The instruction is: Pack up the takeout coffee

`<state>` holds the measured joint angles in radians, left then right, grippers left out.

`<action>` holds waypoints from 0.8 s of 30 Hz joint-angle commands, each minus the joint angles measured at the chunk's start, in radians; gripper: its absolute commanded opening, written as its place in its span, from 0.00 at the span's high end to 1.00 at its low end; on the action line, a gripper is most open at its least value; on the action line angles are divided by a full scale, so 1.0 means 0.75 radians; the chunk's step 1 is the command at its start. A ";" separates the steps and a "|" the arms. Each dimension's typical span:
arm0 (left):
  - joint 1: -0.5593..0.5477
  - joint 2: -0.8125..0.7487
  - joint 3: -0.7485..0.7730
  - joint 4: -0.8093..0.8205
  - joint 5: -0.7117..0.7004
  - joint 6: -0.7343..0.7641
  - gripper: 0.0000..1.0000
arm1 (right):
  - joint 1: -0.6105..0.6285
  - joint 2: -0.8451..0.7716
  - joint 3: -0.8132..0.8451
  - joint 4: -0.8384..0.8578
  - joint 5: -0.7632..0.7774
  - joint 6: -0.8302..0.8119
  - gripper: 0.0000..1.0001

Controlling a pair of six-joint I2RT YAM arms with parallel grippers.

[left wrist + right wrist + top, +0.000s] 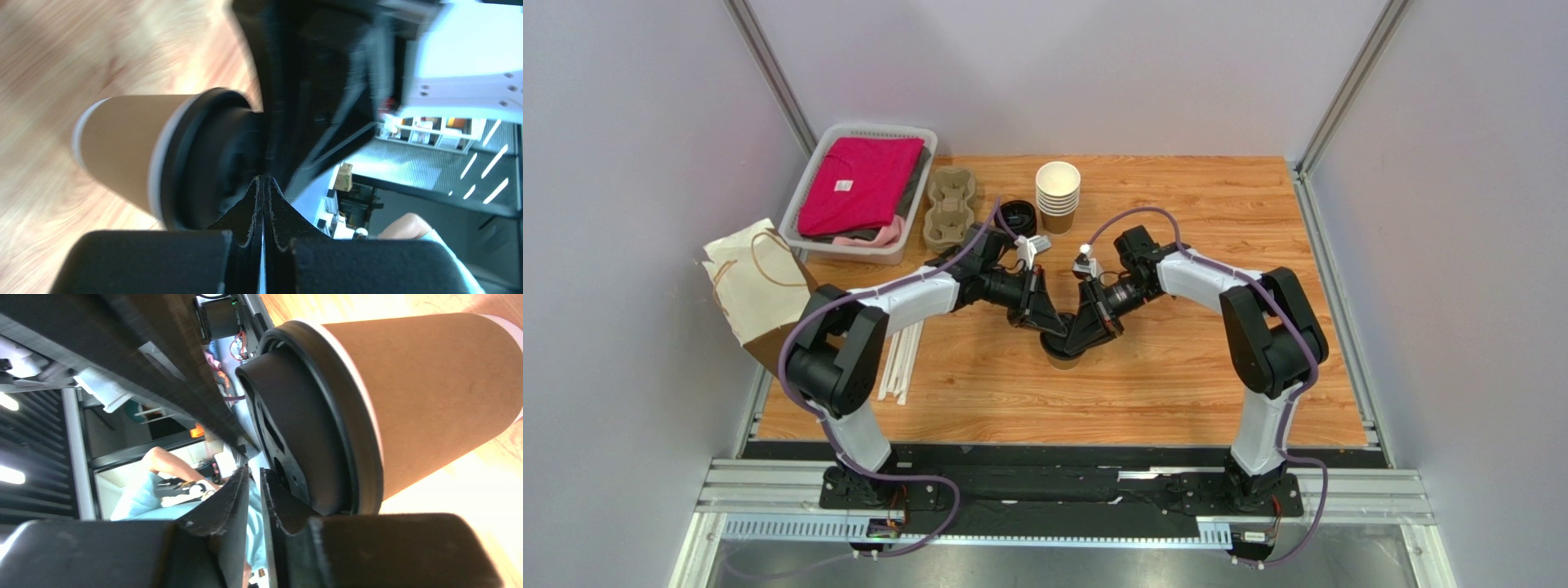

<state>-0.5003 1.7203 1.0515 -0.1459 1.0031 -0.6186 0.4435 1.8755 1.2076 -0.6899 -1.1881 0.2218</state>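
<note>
One takeout coffee (pixel 123 147); mostly hidden overhead

Place: a robot lab, inside a test cell.
Walls: plain grey panels (pixel 634 147) on three sides, held by metal posts (pixel 775 74).
Bench: a wooden table (pixel 1210 368) with a metal rail (pixel 1075 496) along its near edge.
Machines: a left arm (pixel 891 300) and a right arm (pixel 1247 306) bolted there, with cables (pixel 1136 212) looping off them.
Props: a paper bag (pixel 750 288), a stack of cups (pixel 1058 190), cup carriers (pixel 950 206) and a lidded coffee cup (pixel 430 398).
Beyond: shelves (pixel 430 131), strip lights (pixel 485 177) and a person (pixel 166 471) show in the wrist views.
</note>
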 commanded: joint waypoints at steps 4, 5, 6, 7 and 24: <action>0.037 0.050 -0.050 -0.079 -0.057 0.068 1.00 | -0.037 0.072 -0.015 0.042 0.060 0.021 0.81; 0.041 0.062 -0.056 -0.082 -0.063 0.078 1.00 | -0.043 0.076 -0.017 0.042 0.064 0.023 0.81; 0.043 0.067 -0.060 -0.090 -0.075 0.088 1.00 | -0.047 0.078 -0.019 0.049 0.067 0.027 0.81; 0.047 0.073 -0.070 -0.090 -0.084 0.090 1.00 | -0.049 0.082 -0.019 0.051 0.075 0.031 0.81; 0.082 0.283 -0.069 -0.067 -0.067 0.062 1.00 | -0.074 0.164 -0.007 0.059 0.113 0.056 0.81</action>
<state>-0.4526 1.8332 1.0420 -0.1200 1.1454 -0.6273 0.3874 1.9469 1.2087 -0.6647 -1.2652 0.2687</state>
